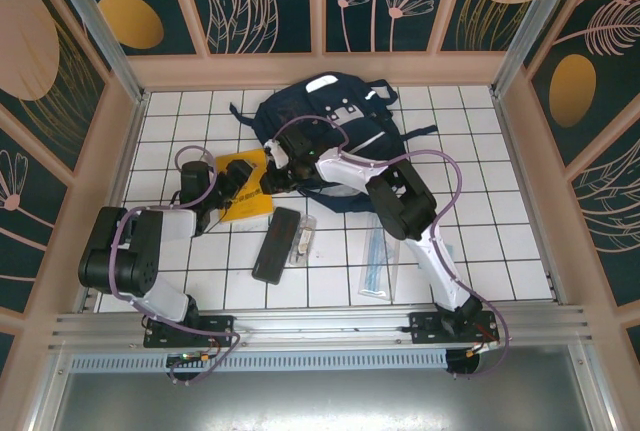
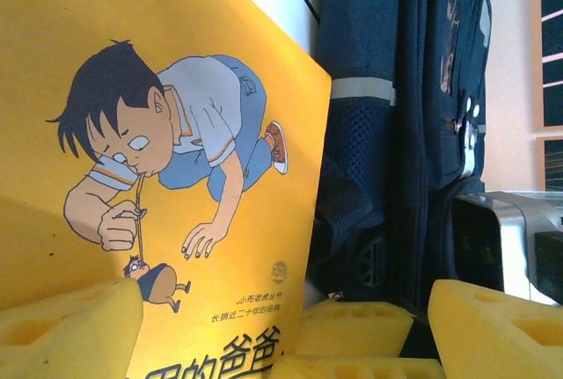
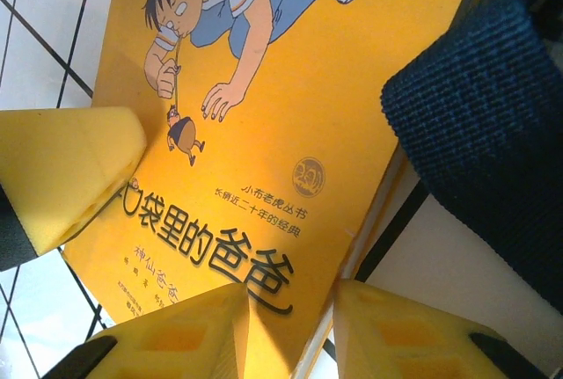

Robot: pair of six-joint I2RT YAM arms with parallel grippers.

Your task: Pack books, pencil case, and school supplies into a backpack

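**Both grippers at the picture book, beside the backpack**

The right gripper (image 3: 290, 295) has its two yellow pads a little apart, set astride one edge of the yellow-orange book (image 3: 290, 115). One pad lies over the cover near the printed title, and the other sits just off the edge. I cannot tell whether the pads press on the book. Just past the outer pad, a dark blue woven strap (image 3: 484, 106) crosses the corner of the wrist view, close to the book's long edge.

The left gripper (image 2: 286, 304) stands wide open. One of its pads (image 2: 62, 335) is in front of the lower left part of the cover. The other is far to the right, past the book's edge and in front of the backpack (image 2: 396, 133), so that edge of the book falls between the two. In the right wrist view, a left pad (image 3: 62, 177) shows at the far side of the cover, where the book meets the white tiles.

From above, the two grippers come at the book from opposite sides, the left one at its left part and the right one at the middle of its right edge. The book lies on the tiled table (image 1: 480, 241), just beside the backpack's left flank. The backpack lies flat at the back middle, and the right arm (image 1: 400, 201) reaches across its near part.

Nearer the arm bases, below the book, lies the black pencil case (image 1: 276, 245), with the clear tube (image 1: 303, 238) just beside it on the right. The ruler set (image 1: 378, 263) lies further right, apart from both.
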